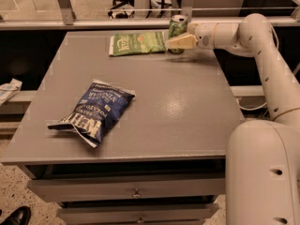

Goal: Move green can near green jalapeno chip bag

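The green can (177, 25) is upright at the far right of the grey table (187, 102), right beside the right end of the green jalapeno chip bag (137, 43), which lies flat near the far edge. My gripper (177, 41) reaches in from the right and is open around the green can, with one cream finger (183, 42) across the can's lower front. I cannot tell whether the can's base touches the table or hangs just above it.
A dark blue chip bag (93, 110) lies on the table's front left. A metal rail (93, 24) runs behind the far edge. Drawers (136, 191) sit below the front edge. My white arm and base (265, 163) fill the right side.
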Robot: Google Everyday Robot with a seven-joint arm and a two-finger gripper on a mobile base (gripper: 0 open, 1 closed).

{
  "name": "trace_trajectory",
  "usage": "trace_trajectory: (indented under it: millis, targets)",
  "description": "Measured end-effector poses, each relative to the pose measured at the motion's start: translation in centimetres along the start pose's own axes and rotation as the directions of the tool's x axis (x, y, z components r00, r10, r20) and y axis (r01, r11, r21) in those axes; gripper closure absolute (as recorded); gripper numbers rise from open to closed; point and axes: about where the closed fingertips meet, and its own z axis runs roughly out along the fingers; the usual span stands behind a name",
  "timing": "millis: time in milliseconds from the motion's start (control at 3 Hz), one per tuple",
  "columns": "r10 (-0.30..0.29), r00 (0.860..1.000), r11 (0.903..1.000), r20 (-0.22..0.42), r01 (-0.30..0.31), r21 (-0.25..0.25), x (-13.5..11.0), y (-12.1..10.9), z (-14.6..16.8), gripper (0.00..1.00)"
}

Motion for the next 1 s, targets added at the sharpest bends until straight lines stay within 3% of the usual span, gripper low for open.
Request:
trace_trajectory:
  millis: [333, 667, 1000]
  targets:
    - [0.000, 1.000, 1.0000, -0.013, 0.000, 0.002, 0.4, 0.1, -1.7, 0.00]
    - [-0.058, 0.998, 0.9980, -0.036, 0.059, 0.022, 0.1, 0.2, -6.5, 0.00]
    - [-0.142, 0.989, 0.9868, -0.047, 0.145, 0.071, -1.8, 0.5, -13.1, 0.00]
